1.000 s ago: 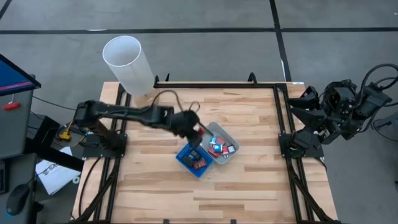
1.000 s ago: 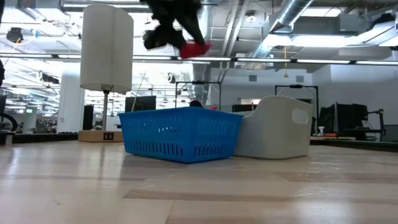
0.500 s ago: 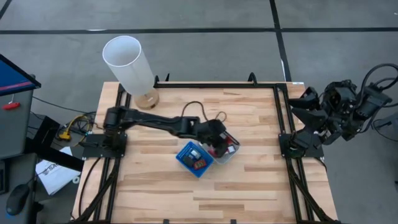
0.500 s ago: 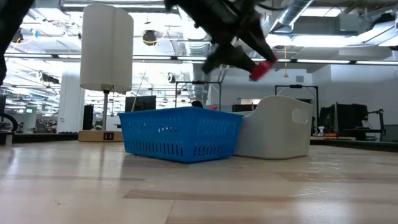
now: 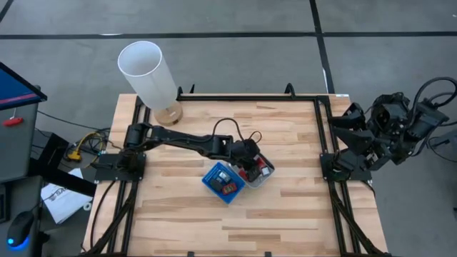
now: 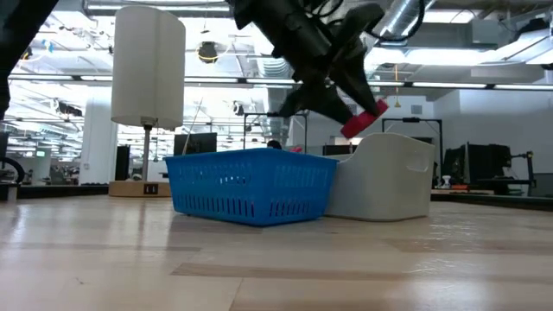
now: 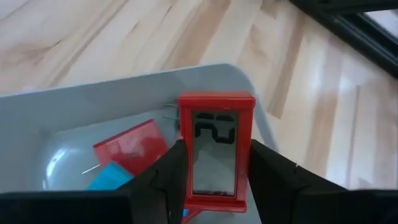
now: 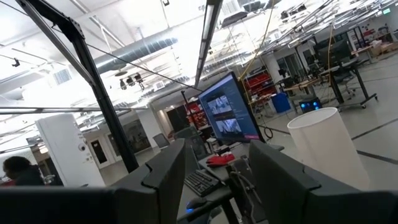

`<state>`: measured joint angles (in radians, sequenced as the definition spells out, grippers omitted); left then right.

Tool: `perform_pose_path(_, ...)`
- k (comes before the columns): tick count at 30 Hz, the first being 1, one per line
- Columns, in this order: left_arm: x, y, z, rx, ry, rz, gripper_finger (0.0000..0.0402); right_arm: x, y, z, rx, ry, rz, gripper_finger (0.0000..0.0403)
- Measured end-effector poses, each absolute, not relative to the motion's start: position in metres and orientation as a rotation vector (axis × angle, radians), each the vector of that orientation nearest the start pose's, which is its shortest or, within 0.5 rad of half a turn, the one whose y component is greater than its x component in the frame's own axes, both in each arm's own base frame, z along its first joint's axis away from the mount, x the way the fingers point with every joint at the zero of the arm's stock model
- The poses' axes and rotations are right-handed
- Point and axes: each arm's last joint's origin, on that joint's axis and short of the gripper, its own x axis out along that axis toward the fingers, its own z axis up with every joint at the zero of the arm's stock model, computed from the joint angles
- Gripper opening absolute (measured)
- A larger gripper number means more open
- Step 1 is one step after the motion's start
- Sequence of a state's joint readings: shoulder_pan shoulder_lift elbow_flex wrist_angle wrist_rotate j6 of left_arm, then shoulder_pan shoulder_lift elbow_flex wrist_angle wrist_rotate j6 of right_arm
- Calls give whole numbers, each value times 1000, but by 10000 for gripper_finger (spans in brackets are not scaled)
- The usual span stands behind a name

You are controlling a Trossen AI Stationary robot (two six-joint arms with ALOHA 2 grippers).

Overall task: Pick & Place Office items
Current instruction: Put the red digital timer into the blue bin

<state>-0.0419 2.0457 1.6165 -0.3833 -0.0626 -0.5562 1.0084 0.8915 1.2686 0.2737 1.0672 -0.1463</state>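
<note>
A grey floor (image 5: 235,64) with dark seams surrounds the wooden table (image 5: 285,207), which sits in a black metal frame (image 5: 325,128). At about nine o'clock from the table stands a dark grey desk, with papers (image 5: 61,196) on the floor below it. Beyond the table, the hall has white ducts (image 6: 406,17) and strip lights (image 6: 484,85) overhead, and a monitor (image 8: 227,115) on a desk.
</note>
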Motion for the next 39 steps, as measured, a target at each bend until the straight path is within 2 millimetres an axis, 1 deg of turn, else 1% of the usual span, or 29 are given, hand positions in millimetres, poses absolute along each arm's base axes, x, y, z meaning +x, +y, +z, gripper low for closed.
perform_pose_path(4, 452, -16, 217, -483, 806, 252, 133, 89, 94, 504, 411, -322, -80, 171)
perform_pose_path(7, 446, -22, 212, -470, 887, 254, 133, 89, 94, 504, 410, -322, -80, 171)
perform_pose_path(9, 437, -30, 212, -449, 965, 250, 133, 90, 95, 504, 411, -323, -80, 171)
perform_pose_path(13, 420, -52, 229, -383, 1037, 180, 133, 90, 95, 504, 413, -324, -80, 171)
perform_pose_path(16, 406, -70, 239, -338, 1089, 156, 133, 90, 95, 504, 414, -325, -80, 171)
perform_pose_path(18, 398, -81, 247, -324, 1089, 146, 133, 90, 95, 504, 413, -324, -80, 171)
perform_pose_path(20, 393, -90, 248, -315, 1113, 142, 133, 90, 96, 504, 412, -324, -80, 171)
perform_pose_path(22, 390, -95, 241, -307, 1150, 185, 133, 91, 96, 504, 409, -322, -80, 171)
perform_pose_path(24, 389, -96, 232, -364, 1155, 246, 133, 92, 98, 503, 403, -321, -80, 171)
perform_pose_path(26, 389, -94, 225, -464, 1139, 313, 133, 93, 99, 503, 400, -319, -80, 171)
perform_pose_path(28, 389, -90, 218, -567, 1121, 389, 133, 93, 101, 502, 400, -317, -79, 171)
perform_pose_path(31, 387, -86, 212, -668, 1118, 479, 133, 94, 102, 502, 409, -319, -77, 171)
perform_pose_path(35, 387, -84, 209, -745, 1094, 526, 133, 94, 102, 502, 422, -321, -73, 171)
perform_pose_path(39, 388, -87, 209, -756, 1086, 522, 133, 93, 103, 503, 426, -320, -62, 171)
